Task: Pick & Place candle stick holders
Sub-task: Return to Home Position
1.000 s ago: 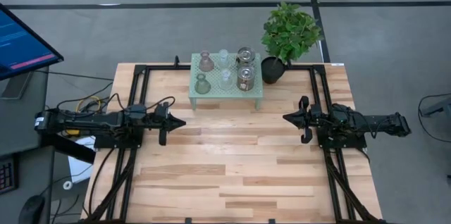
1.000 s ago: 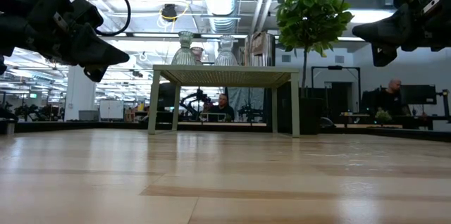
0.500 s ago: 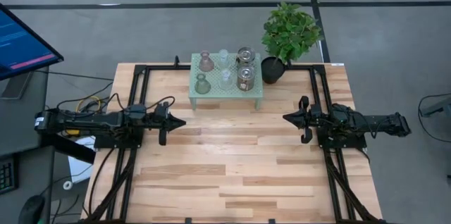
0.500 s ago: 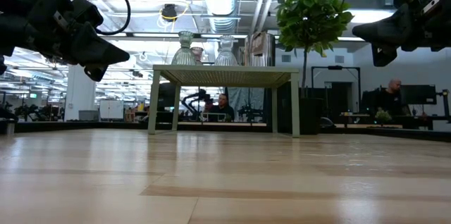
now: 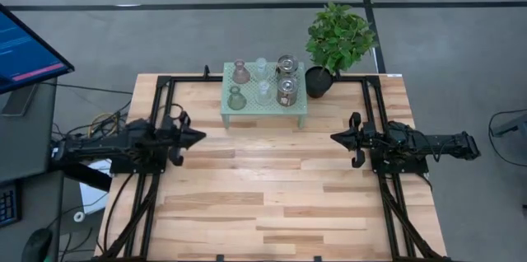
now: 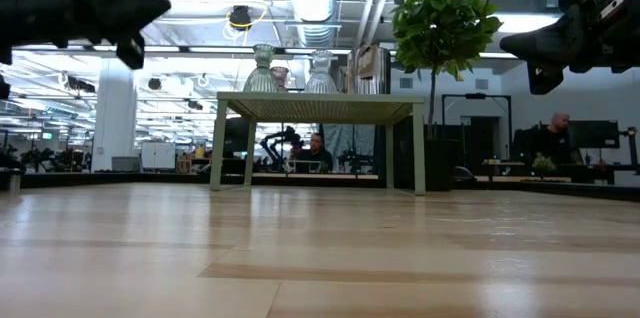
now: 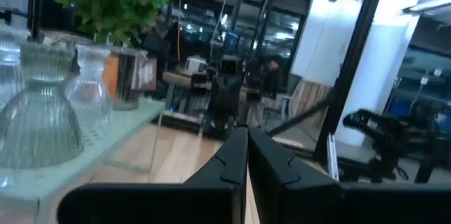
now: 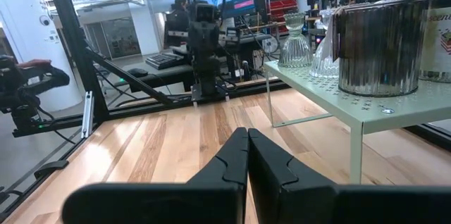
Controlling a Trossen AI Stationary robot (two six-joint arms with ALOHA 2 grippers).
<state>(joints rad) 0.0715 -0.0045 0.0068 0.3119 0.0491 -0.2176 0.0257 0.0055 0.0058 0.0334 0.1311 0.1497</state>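
Six small candle stick holders stand on the mint-green perforated stand (image 5: 298, 107) at the table's far middle: a pinkish one (image 5: 240, 72), a greenish one (image 5: 235, 98), two clear ones (image 5: 261, 67) (image 5: 263, 91) and two silvery jars (image 5: 286, 66) (image 5: 286, 92). My left gripper (image 5: 202, 136) is shut and empty above the table's left side, left of the stand. My right gripper (image 5: 333, 138) is shut and empty at the right side. The left wrist view shows the greenish holder (image 7: 36, 122) close by.
A black pot (image 5: 319, 81) with a green plant (image 5: 340, 35) stands right of the stand at the far edge. Black frame rails (image 5: 156, 114) run along the table's left and right sides. The bare wooden tabletop (image 5: 272, 188) lies between the arms.
My left gripper has drawn back toward the table's left edge, gone a little toward the far edge and risen, its tip swinging toward the stand. My right arm has kept still.
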